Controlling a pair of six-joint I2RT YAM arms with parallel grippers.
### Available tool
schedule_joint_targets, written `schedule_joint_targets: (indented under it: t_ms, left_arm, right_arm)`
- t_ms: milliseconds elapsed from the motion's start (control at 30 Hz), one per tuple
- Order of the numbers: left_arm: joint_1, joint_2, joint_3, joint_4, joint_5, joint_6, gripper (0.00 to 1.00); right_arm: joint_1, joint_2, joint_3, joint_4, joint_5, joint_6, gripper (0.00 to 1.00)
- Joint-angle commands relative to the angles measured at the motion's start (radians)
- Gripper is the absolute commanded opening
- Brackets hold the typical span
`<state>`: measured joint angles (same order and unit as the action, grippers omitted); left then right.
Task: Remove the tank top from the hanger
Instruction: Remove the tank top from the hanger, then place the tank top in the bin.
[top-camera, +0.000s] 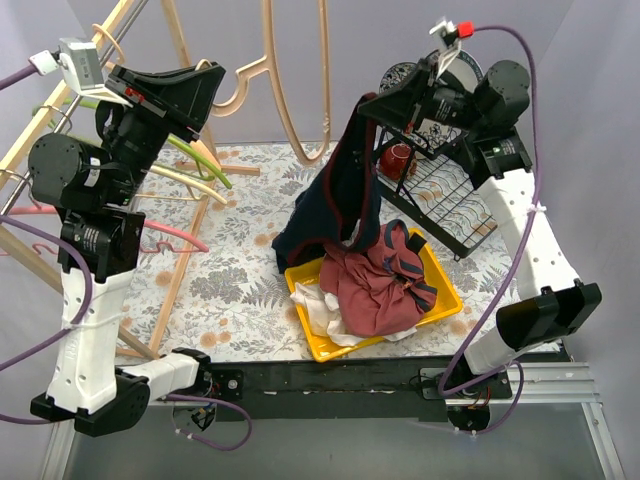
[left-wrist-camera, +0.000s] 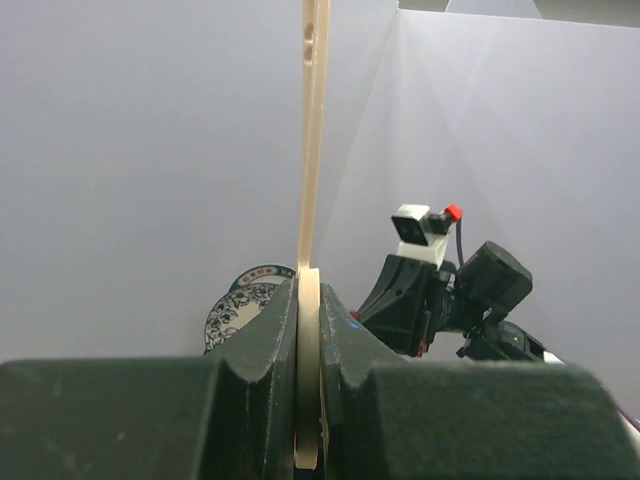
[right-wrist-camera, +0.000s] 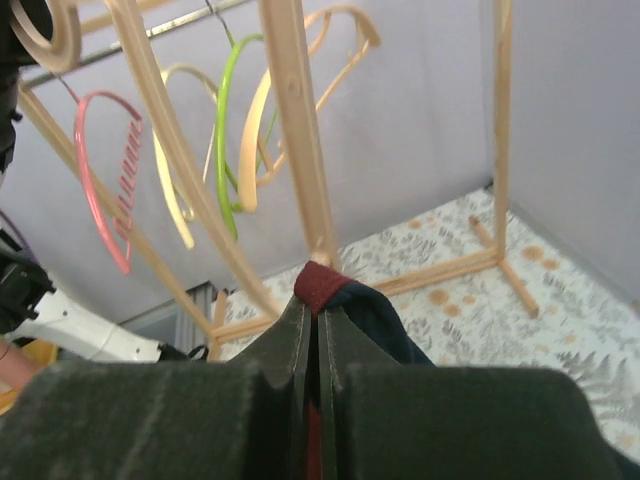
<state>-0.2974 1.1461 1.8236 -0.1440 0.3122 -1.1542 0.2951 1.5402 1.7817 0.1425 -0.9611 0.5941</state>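
Observation:
A navy tank top (top-camera: 335, 195) with maroon trim hangs from my right gripper (top-camera: 367, 104), which is shut on its strap. In the right wrist view the maroon strap (right-wrist-camera: 325, 283) sticks out between the closed fingers of the right gripper (right-wrist-camera: 320, 310). The tip of the wooden hanger (right-wrist-camera: 295, 130) ends just above the strap; I cannot tell if they touch. My left gripper (top-camera: 220, 78) is shut on the hanger (top-camera: 292, 110) near its hook and holds it up high. In the left wrist view the hanger's thin edge (left-wrist-camera: 313, 150) is clamped in the left gripper (left-wrist-camera: 310, 292).
A yellow tray (top-camera: 447, 277) under the tank top holds a pile of maroon and white clothes (top-camera: 375, 285). A black dish rack (top-camera: 445, 195) with a red cup (top-camera: 397, 157) stands at the back right. A wooden clothes rack (top-camera: 60, 110) with pink (top-camera: 170, 235) and green (top-camera: 205, 160) hangers stands on the left.

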Motion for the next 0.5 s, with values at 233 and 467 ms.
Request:
schedule_joint_targets:
  t_ms: [233,467]
  left_arm:
    - [0.001,-0.123,0.150,-0.074,-0.160,0.019,0.00]
    - [0.001,-0.115,0.270,-0.172,-0.277,0.059,0.00]
  right_arm:
    - [0.049,-0.136,0.232,0.313,0.337,0.049,0.01]
    - [0.050,-0.098,0.433,0.342,0.393,0.136,0.01]
